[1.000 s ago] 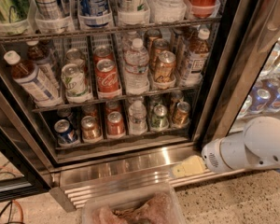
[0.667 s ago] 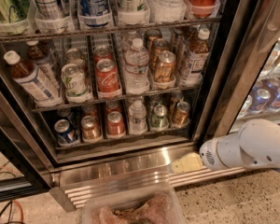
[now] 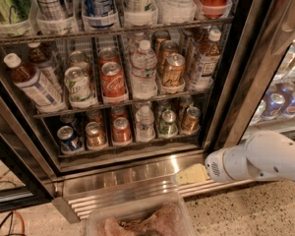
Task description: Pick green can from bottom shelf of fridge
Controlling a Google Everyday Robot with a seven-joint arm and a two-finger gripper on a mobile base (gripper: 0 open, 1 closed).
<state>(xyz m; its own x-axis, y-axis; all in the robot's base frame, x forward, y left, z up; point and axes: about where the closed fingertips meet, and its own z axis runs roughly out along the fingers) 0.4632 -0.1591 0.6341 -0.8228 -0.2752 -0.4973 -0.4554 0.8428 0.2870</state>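
Note:
The fridge (image 3: 236,82) stands open, with dark door frames and wire shelves of drinks. The green can (image 3: 167,123) stands upright on the bottom shelf (image 3: 128,150), second lane from the right, silver top showing. It sits between a small water bottle (image 3: 145,124) and an orange can (image 3: 190,120). My gripper (image 3: 187,175), pale yellow on a white arm (image 3: 258,161), is low at the right, in front of the steel base below the shelf. It is below and a little right of the green can, well apart from it and holding nothing.
The bottom shelf also holds a blue can (image 3: 69,138), a brown can (image 3: 95,134) and a red can (image 3: 121,130). The tier above has a Coca-Cola can (image 3: 113,80), a pale green-and-white can (image 3: 77,85) and an orange-brown can (image 3: 173,69). A clear bin (image 3: 137,219) sits at the bottom edge.
My gripper and arm have moved a little to the left along the fridge's steel base. The cans have not moved.

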